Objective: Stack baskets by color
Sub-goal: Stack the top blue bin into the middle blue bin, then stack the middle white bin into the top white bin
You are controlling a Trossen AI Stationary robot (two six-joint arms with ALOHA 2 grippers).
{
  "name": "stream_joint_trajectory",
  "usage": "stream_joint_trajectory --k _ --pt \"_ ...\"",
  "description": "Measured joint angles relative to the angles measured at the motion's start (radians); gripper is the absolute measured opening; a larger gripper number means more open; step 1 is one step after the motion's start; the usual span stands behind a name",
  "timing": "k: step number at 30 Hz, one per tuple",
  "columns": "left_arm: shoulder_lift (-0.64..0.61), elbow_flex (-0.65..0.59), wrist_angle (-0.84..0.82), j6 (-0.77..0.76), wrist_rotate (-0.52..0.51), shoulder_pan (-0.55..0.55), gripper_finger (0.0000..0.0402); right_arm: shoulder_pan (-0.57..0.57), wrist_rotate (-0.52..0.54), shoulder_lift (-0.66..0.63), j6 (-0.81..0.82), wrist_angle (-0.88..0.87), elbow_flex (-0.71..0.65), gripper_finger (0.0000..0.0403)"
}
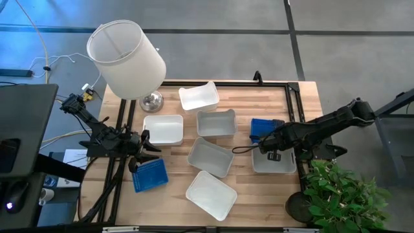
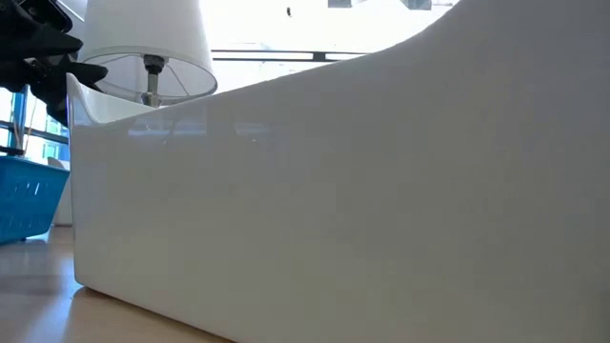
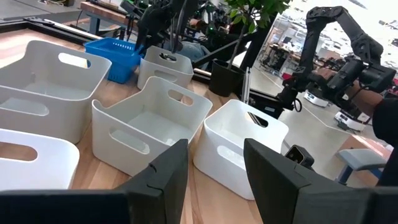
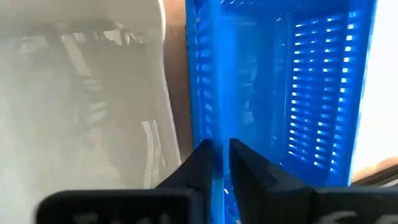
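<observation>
- The lamp (image 1: pixel 126 58) stands at the table's (image 1: pixel 259 194) far left corner.
- The left gripper (image 1: pixel 143 147) waits at the left edge. Its fingers (image 3: pixel 165 174) are apart and hold nothing.
- A blue basket (image 1: pixel 150 175) lies just under it, tipped a bit.
- Five white baskets (image 1: pixel 213 123) are spread over the middle, from the far side to the near edge.
- The right gripper (image 1: pixel 266 144) is right of the middle. Its fingers (image 4: pixel 202 158) sit on both sides of the wall of a second blue basket (image 1: pixel 261 128), very close together.
- That basket lies beside one more white basket (image 1: pixel 275 162) on the right.
</observation>
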Motion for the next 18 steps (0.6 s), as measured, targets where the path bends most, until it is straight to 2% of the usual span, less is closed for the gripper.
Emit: stream_joint_trajectory --k 9,18 --pt "0.000 0.000 0.000 0.000 -0.081 0.000 0.0145 0.000 0.016 0.000 0.062 -0.003 0.038 0.0118" --pt "0.000 0.053 -0.045 0.055 -0.093 0.000 0.0145 0.000 0.046 0.000 0.122 -0.018 0.155 0.0130"
